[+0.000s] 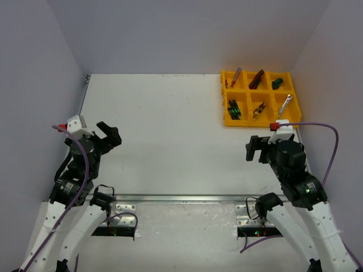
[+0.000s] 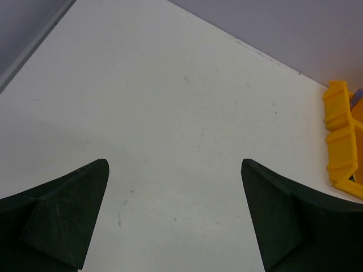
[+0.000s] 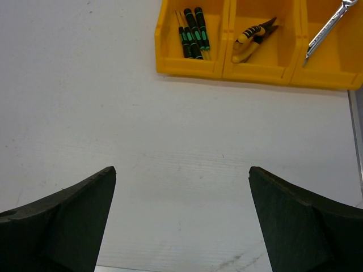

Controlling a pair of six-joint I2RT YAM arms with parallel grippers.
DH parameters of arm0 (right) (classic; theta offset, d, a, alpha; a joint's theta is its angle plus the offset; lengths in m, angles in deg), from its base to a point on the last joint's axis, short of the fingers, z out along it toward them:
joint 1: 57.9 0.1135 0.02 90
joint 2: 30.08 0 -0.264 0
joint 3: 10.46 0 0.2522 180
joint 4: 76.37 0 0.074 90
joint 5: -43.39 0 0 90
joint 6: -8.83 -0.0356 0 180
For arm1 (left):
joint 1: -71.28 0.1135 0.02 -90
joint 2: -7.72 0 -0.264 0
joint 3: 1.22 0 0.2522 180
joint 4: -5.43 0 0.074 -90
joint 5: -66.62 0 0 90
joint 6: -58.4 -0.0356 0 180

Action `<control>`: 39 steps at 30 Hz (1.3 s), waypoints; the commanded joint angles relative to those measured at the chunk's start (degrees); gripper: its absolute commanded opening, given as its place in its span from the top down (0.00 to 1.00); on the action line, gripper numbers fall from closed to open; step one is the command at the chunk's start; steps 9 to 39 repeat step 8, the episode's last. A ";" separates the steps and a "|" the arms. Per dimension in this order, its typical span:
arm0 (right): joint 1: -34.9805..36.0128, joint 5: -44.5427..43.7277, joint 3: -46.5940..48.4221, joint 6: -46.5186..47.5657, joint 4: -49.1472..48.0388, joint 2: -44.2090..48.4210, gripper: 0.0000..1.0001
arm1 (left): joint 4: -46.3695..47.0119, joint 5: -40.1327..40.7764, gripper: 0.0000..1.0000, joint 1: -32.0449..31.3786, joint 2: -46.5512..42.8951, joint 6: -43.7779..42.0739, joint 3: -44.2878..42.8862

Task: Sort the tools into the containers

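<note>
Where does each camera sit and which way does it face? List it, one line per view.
Top external: above and behind, looking down on table, yellow tray, both arms, left gripper and right gripper open.
Left wrist: on left arm, facing across the table; own fingers frame it.
Right wrist: on right arm, facing tray's near row; own fingers below.
Shared: all see the tray.

Overhead view, forward wrist views, tray (image 1: 244, 122) shared

Six compartments (image 3: 334, 59) in one tray (image 3: 193, 69) (one wrench (image 3: 327, 29), one pliers (image 3: 250, 37)).
</note>
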 commanded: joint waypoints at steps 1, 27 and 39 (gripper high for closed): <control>0.31 -1.82 -1.82 -0.43 -4.32 0.66 0.01 | 2.99 -0.44 0.00 0.37 -0.23 -0.80 0.40; 0.31 -3.49 -2.60 -1.27 -4.66 1.67 0.01 | 3.38 -1.06 0.00 0.37 0.02 -0.89 0.84; 0.31 -3.49 -2.60 -1.27 -4.66 1.67 0.01 | 3.38 -1.06 0.00 0.37 0.02 -0.89 0.84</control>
